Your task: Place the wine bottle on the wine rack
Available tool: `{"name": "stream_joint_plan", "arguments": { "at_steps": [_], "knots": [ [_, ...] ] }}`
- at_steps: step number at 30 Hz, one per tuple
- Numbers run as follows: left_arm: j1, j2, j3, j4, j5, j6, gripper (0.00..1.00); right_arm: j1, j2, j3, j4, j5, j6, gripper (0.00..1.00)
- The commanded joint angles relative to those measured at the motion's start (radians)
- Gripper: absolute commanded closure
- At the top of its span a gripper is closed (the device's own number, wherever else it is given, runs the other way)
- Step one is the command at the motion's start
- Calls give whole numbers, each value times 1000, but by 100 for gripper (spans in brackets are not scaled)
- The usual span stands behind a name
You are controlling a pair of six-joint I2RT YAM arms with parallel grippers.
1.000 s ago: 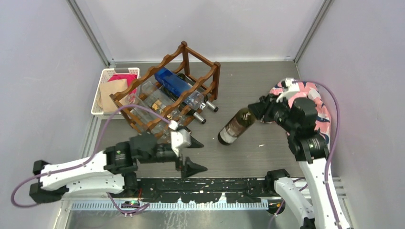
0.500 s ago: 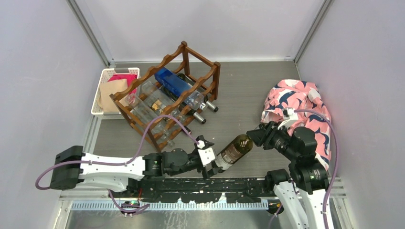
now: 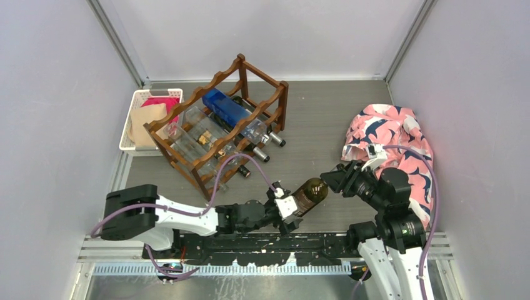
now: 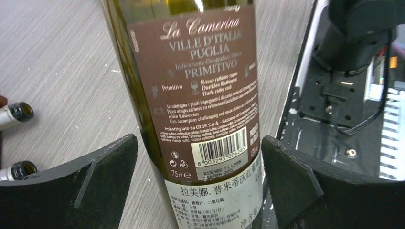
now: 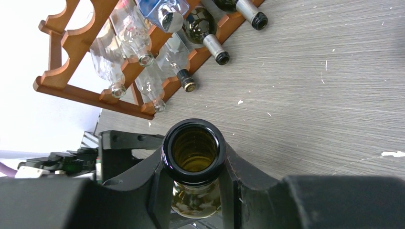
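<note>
A Primitivo wine bottle [image 3: 309, 190] hangs tilted between two robot arms near the front edge of the grey tabletop [image 3: 325, 112], well apart from the wooden wine rack [image 3: 284, 103] at the rear left. The right hand [image 3: 329, 179] is clamped on the neck just below the open mouth. The left hand [image 4: 198, 164] stands wide apart, a black finger on either side of the label and neither touching the glass. Whether the base rests on anything is hidden. The moment looks like a handover, and the main hazard is timing: should the right hand let go before the left has closed, the bottle would drop. Held by its neck alone, the heavy body could also swing and knock the waiting fingers. A grip on round, smooth glass and a paper label may slip or let the bottle roll. At the rack, the stored bottles [image 5: 215, 47] fill most cradles, their necks jutting forward, so a misjudged approach could strike them or shove the frame.
</note>
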Motion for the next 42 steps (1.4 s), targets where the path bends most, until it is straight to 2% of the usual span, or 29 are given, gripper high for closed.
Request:
{"name": "stream_joint_plan", "arguments": {
  "at_steps": [1, 3, 7, 8, 9, 12, 13, 18, 19, 20, 21, 22, 23, 24, 27, 28, 29, 31, 33, 36, 42],
  "knots": [
    [2, 41, 17, 139, -87, 27, 1, 2, -8, 15, 150, -56, 71, 99],
    [10, 52, 19, 136, -84, 29, 4, 2, -10, 14, 150, -56, 72, 99],
    [28, 54, 23, 100, -52, 25, 19, 1, -9, 5, 155, -56, 78, 99],
    [32, 57, 26, 90, -47, 24, 20, 1, -8, 2, 159, -58, 81, 99],
    [35, 59, 25, 85, -39, 25, 20, 2, -7, 0, 164, -60, 85, 99],
    [46, 69, 25, 84, -4, 18, 6, 2, -2, -6, 176, -65, 92, 99],
    [51, 74, 27, 81, 9, 13, 5, 2, 0, -6, 177, -65, 93, 99],
    [83, 90, 51, 50, 74, -17, 6, 1, 7, -5, 179, -67, 93, 99],
    [88, 91, 54, 43, 87, -20, 11, 1, 7, -3, 178, -65, 93, 99],
    [97, 91, 59, 35, 102, -28, 21, 2, 7, -4, 177, -65, 94, 99],
    [103, 88, 63, 22, 116, -29, 39, 2, 6, -4, 175, -65, 93, 99],
    [111, 84, 67, 4, 126, -30, 73, 2, 7, -4, 173, -64, 93, 98],
    [114, 72, 65, -7, 124, -52, 94, 2, 4, -4, 172, -64, 94, 97],
    [115, 59, 60, -17, 133, -52, 100, 1, 6, -4, 169, -65, 92, 95],
    [133, 2, 47, -75, 179, -57, 100, 2, 7, -2, 161, -72, 85, 74],
    [139, -21, 46, -104, 194, -63, 100, 1, 9, -1, 158, -75, 81, 63],
    [145, -43, 44, -135, 209, -66, 100, 2, 10, 0, 156, -80, 76, 49],
    [154, -88, 37, -188, 234, -68, 100, 1, 12, 2, 153, -91, 67, 30],
    [161, -135, 27, -239, 260, -64, 100, 2, 15, 8, 147, -95, 53, 17],
    [166, -206, 9, -319, 299, -48, 100, 1, 16, 30, 133, -98, 14, 8],
    [174, -325, 7, -508, 377, 29, 100, 2, 29, 103, 63, -117, -131, 6]
  ]
}}
